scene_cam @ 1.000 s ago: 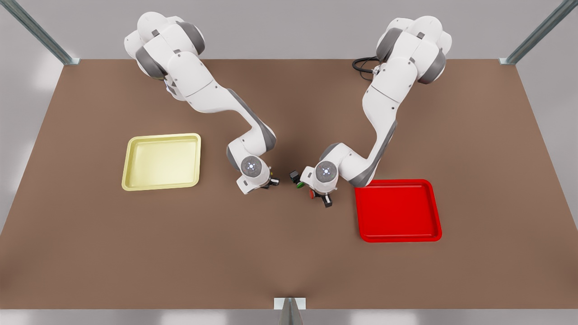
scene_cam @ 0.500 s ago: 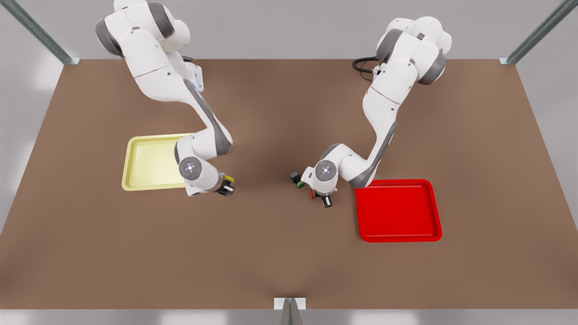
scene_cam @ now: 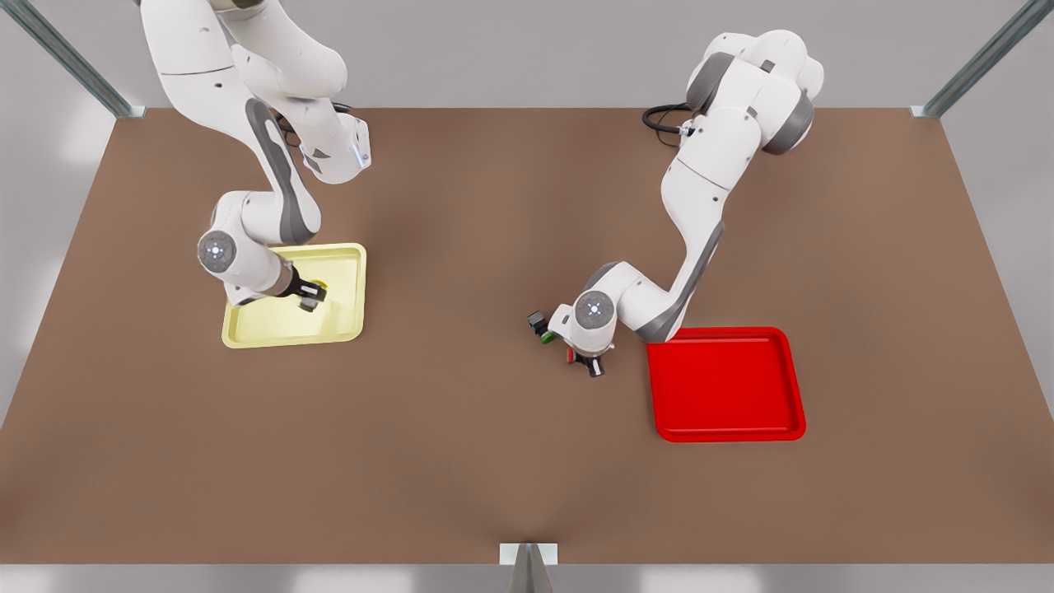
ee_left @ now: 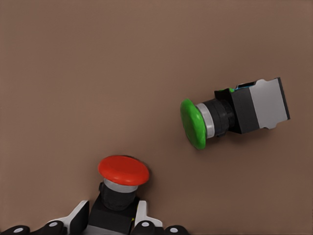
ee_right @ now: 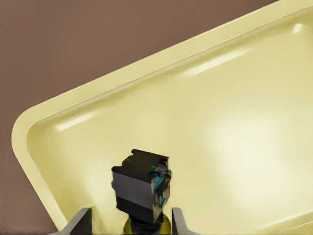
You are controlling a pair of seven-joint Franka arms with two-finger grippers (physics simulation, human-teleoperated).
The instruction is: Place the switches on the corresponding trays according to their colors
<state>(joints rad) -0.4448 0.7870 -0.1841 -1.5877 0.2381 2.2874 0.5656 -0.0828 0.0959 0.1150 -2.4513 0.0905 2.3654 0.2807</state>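
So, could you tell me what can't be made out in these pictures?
- Yellow switch: in the right wrist view its cap is mostly hidden below its own dark body. Whether it touches the yellow tray is unclear.
- Red switch: in the front view it is largely hidden under the left gripper.
- Right gripper: cut off by the frame edge in the right wrist view.

Yellow-capped switch (ee_right: 141, 188) hangs cap-down over the pale yellow tray (scene_cam: 247, 333); red-capped switch (ee_left: 121, 183) (cap forward) on the tabletop beside the red tray (scene_cam: 725, 432).
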